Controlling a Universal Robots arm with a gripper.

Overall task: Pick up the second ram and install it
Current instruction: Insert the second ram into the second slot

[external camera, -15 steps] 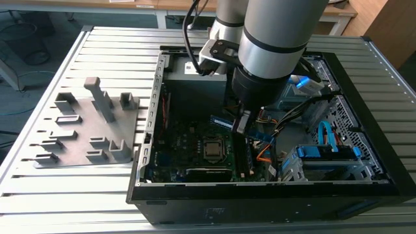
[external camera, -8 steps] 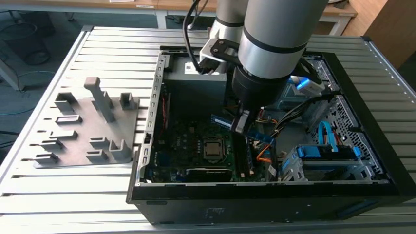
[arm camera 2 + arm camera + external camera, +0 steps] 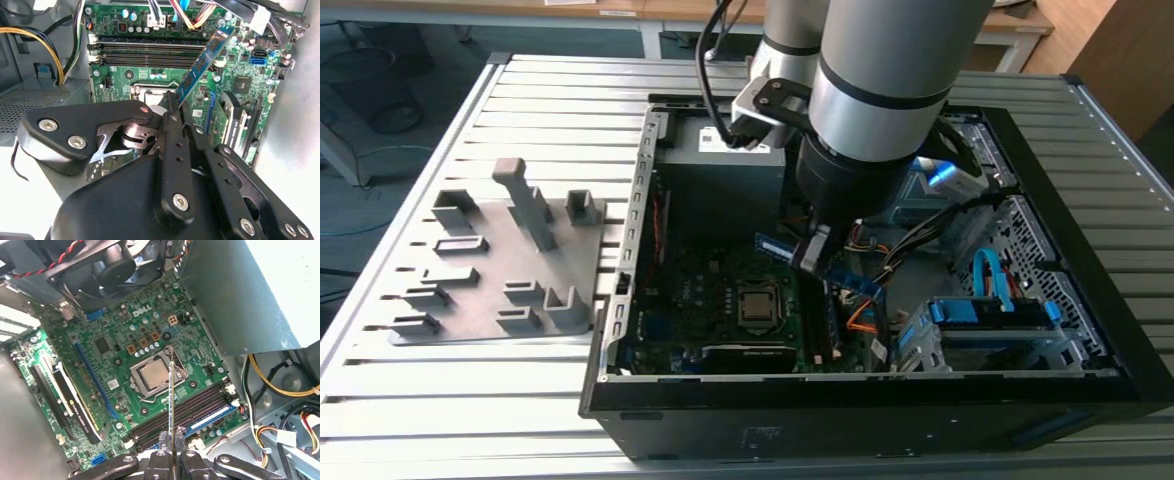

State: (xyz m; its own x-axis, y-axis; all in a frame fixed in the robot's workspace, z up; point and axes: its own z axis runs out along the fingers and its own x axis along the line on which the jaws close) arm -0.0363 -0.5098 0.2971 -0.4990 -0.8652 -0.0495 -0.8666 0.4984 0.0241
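My gripper [image 3: 809,252] hangs inside the open computer case [image 3: 627,300], shut on the second ram [image 3: 774,246]. In the second wrist view the ram [image 3: 204,61] is a long narrow green-and-blue stick that slants away from the black fingers [image 3: 172,150]. In the first wrist view I see it edge-on [image 3: 171,400], a thin line rising from the gripper [image 3: 171,454]. It is held in the air above the motherboard [image 3: 125,335], at a slant over the row of black memory slots [image 3: 175,412]. The stick touches no slot.
A grey holder tray [image 3: 480,300] with upright blocks lies on the slatted table at the exterior view's left. Inside the case are a fan [image 3: 107,265], the power supply box [image 3: 250,290], yellow and orange cable bundles [image 3: 280,385] and blue cables [image 3: 987,275]. A blue strip [image 3: 212,416] lies along the outer slot.
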